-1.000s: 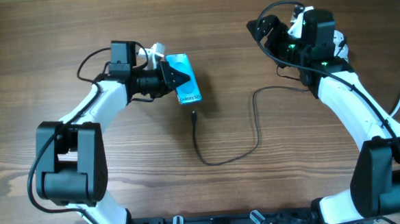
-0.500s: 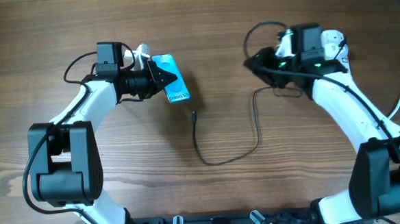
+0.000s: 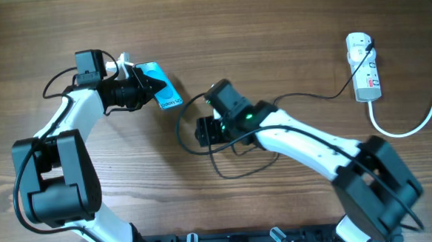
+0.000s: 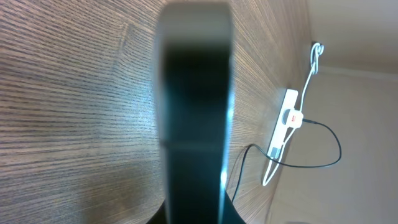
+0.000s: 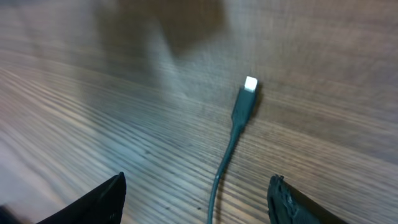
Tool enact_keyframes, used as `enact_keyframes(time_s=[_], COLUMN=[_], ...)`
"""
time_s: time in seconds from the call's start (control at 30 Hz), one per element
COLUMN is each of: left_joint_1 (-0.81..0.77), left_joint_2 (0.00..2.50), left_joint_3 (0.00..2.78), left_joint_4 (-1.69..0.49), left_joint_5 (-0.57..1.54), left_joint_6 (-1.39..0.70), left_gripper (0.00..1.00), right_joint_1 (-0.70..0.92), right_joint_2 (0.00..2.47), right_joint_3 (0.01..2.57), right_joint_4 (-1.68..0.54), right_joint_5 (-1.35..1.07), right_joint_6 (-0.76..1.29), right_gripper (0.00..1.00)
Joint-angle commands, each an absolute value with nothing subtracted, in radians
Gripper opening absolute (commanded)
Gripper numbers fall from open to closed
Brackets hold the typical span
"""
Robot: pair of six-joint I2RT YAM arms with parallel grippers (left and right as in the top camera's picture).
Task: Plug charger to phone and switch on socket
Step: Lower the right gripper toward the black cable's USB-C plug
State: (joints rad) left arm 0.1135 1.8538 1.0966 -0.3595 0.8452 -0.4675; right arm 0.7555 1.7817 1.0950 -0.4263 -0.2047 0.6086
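My left gripper (image 3: 142,91) is shut on the phone (image 3: 161,95), whose cyan screen shows tilted at the left of the table; in the left wrist view the phone (image 4: 193,112) stands edge-on between the jaws. My right gripper (image 3: 204,130) is open and low over the charger's free end. In the right wrist view the metal-tipped plug (image 5: 250,83) lies on the wood ahead of the open gripper (image 5: 196,199), its cable running back between the fingers (image 5: 106,200). The charger cable (image 3: 311,97) runs to the white adapter in the white socket (image 3: 363,65) at the far right.
The socket's thick white cord (image 3: 423,110) loops off the right edge of the table. The black cable loops (image 3: 241,173) under my right arm. The socket (image 4: 287,118) also shows far off in the left wrist view.
My right arm has swung from the socket at the far right to the centre, over the plug. My left arm has carried the phone further left.
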Motion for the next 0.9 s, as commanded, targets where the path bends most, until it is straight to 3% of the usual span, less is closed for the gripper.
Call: enact_keyframes(time_s=[0.0, 0.1, 0.17, 0.23, 0.4, 0.47, 0.67, 0.8, 0.83, 0.87], left_joint_1=[0.117, 0.117, 0.117, 0.117, 0.117, 0.117, 0.117, 0.117, 0.117, 0.117], left_joint_2=[1.827, 1.827, 1.827, 1.827, 1.827, 1.827, 1.827, 1.827, 1.827, 1.827], left_joint_3=[1.103, 1.103, 1.103, 1.103, 1.103, 1.103, 1.103, 1.103, 1.103, 1.103], left_joint_4=[-0.357, -0.357, -0.357, -0.357, -0.357, -0.357, -0.358, -0.357, -0.357, -0.357], left_joint_5=[0.862, 0.862, 0.862, 0.862, 0.862, 0.862, 0.862, 0.862, 0.862, 0.862], left_joint_6=[-0.44, -0.44, -0.44, -0.44, -0.441, -0.441, -0.441, -0.441, -0.441, -0.441], left_gripper=[0.04, 0.04, 0.04, 0.04, 0.04, 0.04, 0.04, 0.04, 0.04, 0.04], right_joint_1=[0.794, 0.799, 0.799, 0.799, 0.818, 0.847, 0.796, 0.739, 0.738, 0.741], right_joint_2=[1.88, 1.909, 1.917, 1.917, 1.928, 1.931, 1.931, 1.931, 1.931, 1.931], right_joint_3=[1.107, 1.131, 1.135, 1.135, 1.135, 1.135, 1.24, 1.301, 1.303, 1.303], right_joint_4=[-0.429, -0.458, -0.468, -0.472, -0.473, -0.48, -0.708, -0.797, -0.782, -0.767], right_joint_5=[-0.165, -0.151, -0.138, -0.127, -0.12, -0.046, 0.112, -0.046, -0.092, -0.118], right_joint_6=[0.64, 0.64, 0.659, 0.659, 0.665, 0.686, 0.71, 0.709, 0.71, 0.71], right_gripper=[0.71, 0.56, 0.36, 0.23, 0.17, 0.06, 0.05, 0.05, 0.08, 0.18])
